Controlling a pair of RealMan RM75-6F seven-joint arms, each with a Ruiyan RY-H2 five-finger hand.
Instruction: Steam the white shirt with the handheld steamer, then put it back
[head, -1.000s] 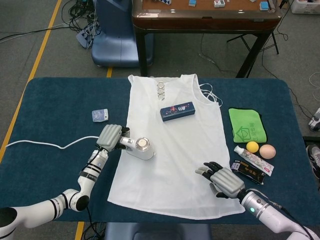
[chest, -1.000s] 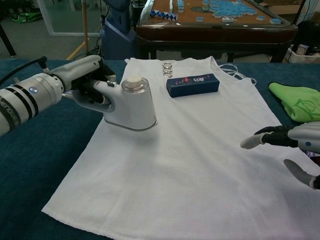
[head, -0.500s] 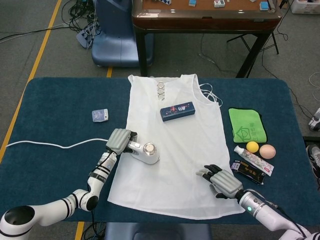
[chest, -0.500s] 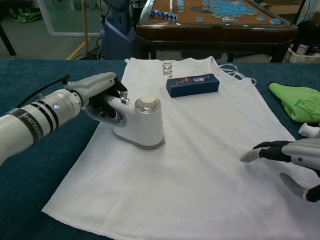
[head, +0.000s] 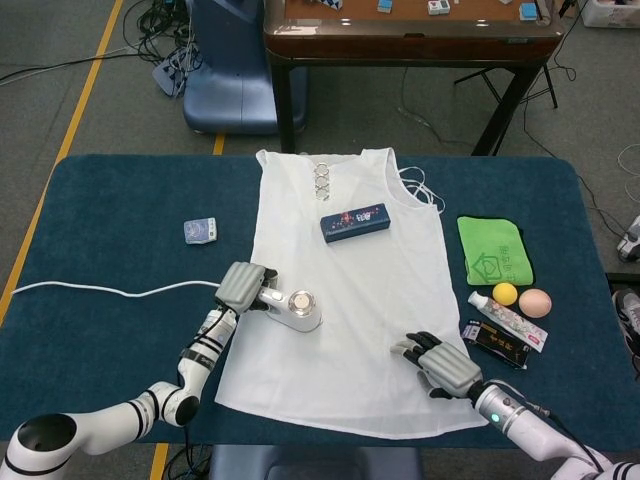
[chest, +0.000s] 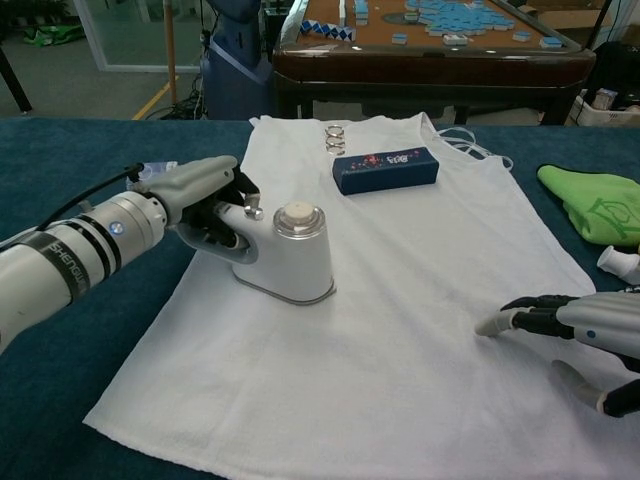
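The white shirt (head: 345, 290) (chest: 400, 300) lies flat on the blue table. My left hand (head: 245, 288) (chest: 195, 205) grips the handle of the white handheld steamer (head: 297, 309) (chest: 290, 257), which stands on the shirt's left side. A white cord (head: 110, 291) trails from it to the left. My right hand (head: 440, 364) (chest: 580, 330) rests with its fingers spread on the shirt's lower right part, holding nothing.
A dark blue box (head: 355, 222) (chest: 386, 168) and metal rings (head: 322, 178) lie on the shirt's upper part. A green cloth (head: 493, 251), a toothpaste tube (head: 508, 320), a yellow ball (head: 506, 293), an egg (head: 535, 302) lie right. A small packet (head: 200, 230) sits left.
My left hand has carried the steamer right and toward me, setting it down on the shirt. My right hand has lowered onto the shirt.
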